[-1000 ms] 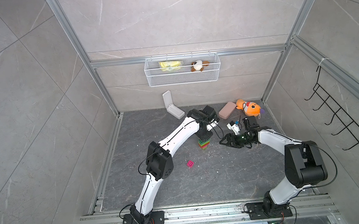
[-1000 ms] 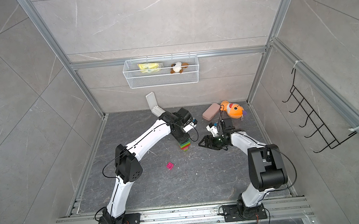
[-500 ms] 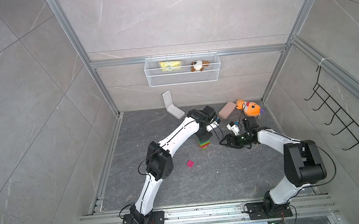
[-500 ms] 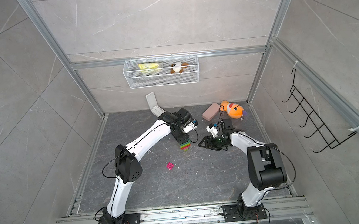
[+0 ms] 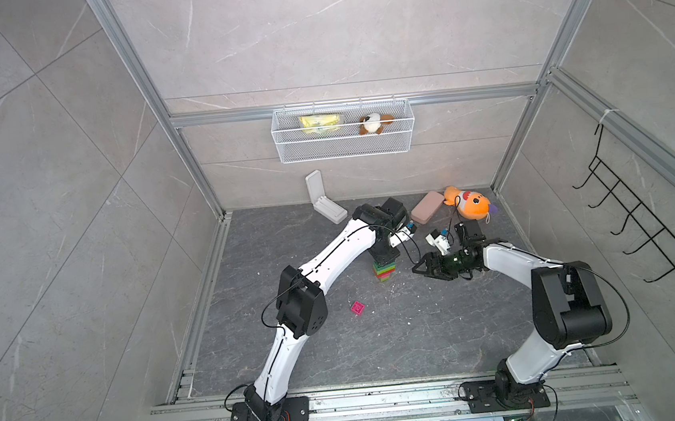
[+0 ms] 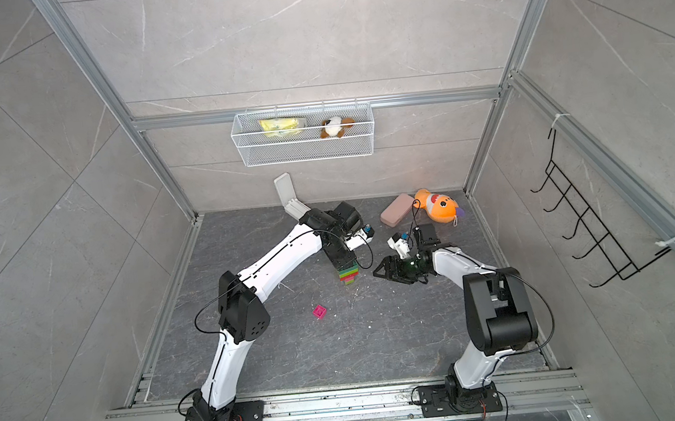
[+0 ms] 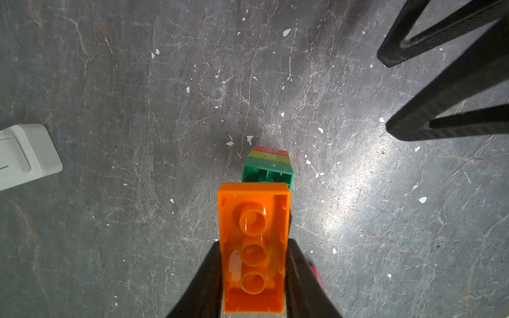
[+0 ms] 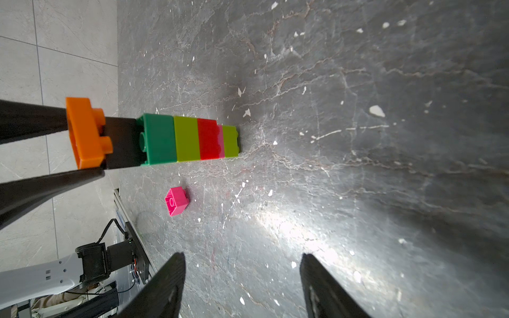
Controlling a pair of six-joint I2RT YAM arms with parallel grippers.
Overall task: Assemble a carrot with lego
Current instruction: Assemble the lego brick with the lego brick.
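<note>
Orange plastic is the piece in play; in both top views the left gripper (image 5: 382, 258) hangs straight over the carrot (image 5: 383, 272), a short upright stack on the dark stone floor (image 5: 401, 339) a little far of centre; the right gripper (image 5: 420, 269) lies low just right of the stack, apart from it, and a loose pink brick (image 5: 357, 308) sits nearer and to the left; a white case (image 5: 327, 204), a pink case (image 5: 427, 208) and a plush fish (image 5: 471, 205) lie along the far side; from the left wrist, the left jaws are clamped on the long sides of the orange brick (image 7: 253, 247), whose hollow underside faces the camera, and the dark green top of the stack shows just beyond its end; from the right wrist, the stack reads from the floor up as lime, thin pink, red, lime, dark green, with the orange brick held just over the green one and a gap between them, so it looks not yet seated; the right jaws stand apart with nothing between them; by this reading five layers are up, the orange one is next to be pressed on, and the loose pink brick waits on the floor, so the wide end of the carrot is left to build.
</note>
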